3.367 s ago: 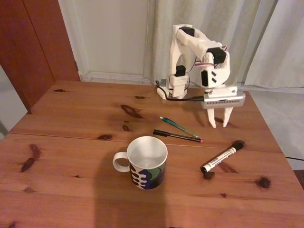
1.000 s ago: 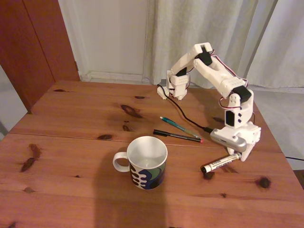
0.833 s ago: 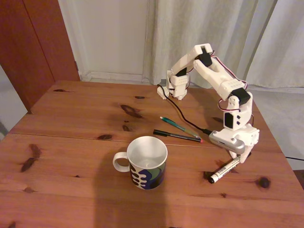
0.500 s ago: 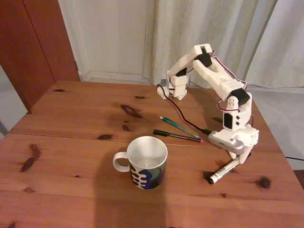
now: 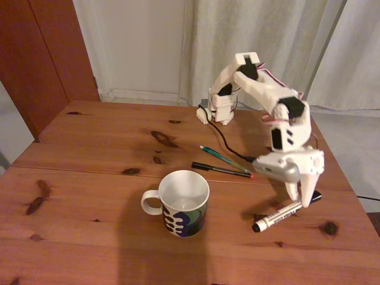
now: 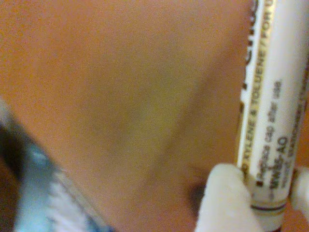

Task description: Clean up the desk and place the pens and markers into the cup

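I see the gripper point(image 5: 300, 200) clamped on the white marker point(image 5: 276, 216) near its black cap (print legible in wrist view), right of the mug point(image 5: 181, 203).

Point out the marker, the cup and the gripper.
marker point(image 5: 276, 216), fixed view, on the middle of its white barrel.
cup point(image 5: 184, 209), fixed view, on its outer wall.
gripper point(image 5: 298, 200), fixed view, midway between its fingertips.
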You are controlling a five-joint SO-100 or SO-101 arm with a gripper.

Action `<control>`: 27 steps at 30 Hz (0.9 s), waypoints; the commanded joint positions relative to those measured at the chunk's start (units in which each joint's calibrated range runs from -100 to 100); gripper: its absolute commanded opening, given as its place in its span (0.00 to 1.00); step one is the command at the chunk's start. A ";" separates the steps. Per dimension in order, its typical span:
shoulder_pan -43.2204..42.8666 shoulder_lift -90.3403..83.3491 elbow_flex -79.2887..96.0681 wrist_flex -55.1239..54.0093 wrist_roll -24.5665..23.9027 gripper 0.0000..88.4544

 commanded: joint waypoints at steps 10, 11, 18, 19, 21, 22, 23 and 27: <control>5.73 -18.78 -3.11 -1.86 -0.99 0.01; 6.37 -19.94 -2.66 -1.86 -1.78 0.01; 9.67 -30.04 3.29 -1.86 -8.06 0.01; 10.07 -31.44 4.46 -1.86 -9.01 0.01; 10.71 -33.93 6.63 -1.95 -10.63 0.01; 11.03 -35.00 7.62 -1.95 -11.36 0.01; 11.11 -35.75 8.43 -1.95 -12.26 0.01; 12.64 -37.81 10.33 -2.03 -16.50 0.01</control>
